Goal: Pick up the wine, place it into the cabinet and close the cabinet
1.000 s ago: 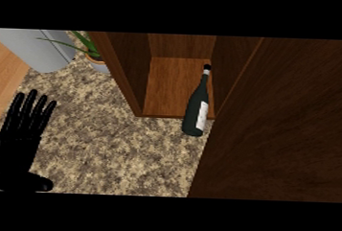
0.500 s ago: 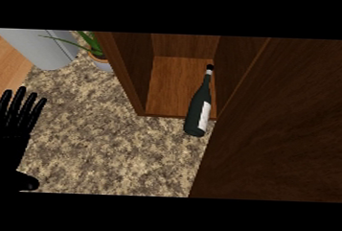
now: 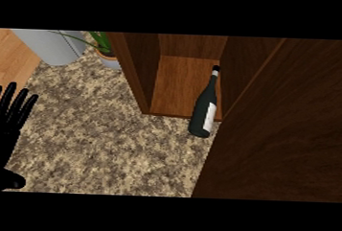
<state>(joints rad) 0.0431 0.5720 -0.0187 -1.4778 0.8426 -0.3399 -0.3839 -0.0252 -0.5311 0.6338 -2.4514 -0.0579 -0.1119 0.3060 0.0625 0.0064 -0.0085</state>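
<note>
Wine [image 3: 204, 111] lies on its side at the cabinet [image 3: 182, 86] opening. We see its neck pointing inward over the wooden cabinet floor, with the cap toward the back. Its base projects past the front edge of that floor and rests over the speckled surface [image 3: 109, 144]. A pale label shows on the lower part of the bottle body. The bottle sits along the right side of the opening, just beside the door [image 3: 286, 126].

We see the door as a large dark wooden panel filling the right part of the view. It stands open, and its edge runs close to the right side of the bottle. We cannot tell whether the two touch.

The left robot hand [image 3: 7, 123] shows at the left edge of the view. Its fingers are straight and spread apart, pointing up, and it holds nothing. It is well apart from the bottle and from the cabinet.

We do not see the right robot hand in this view.

Behind the cabinet's left wall, at the upper left, we see a grey container [image 3: 49, 45] and a potted plant [image 3: 104, 45] standing on the surface. A strip of lighter wooden floor [image 3: 9, 59] shows along the far left edge.
</note>
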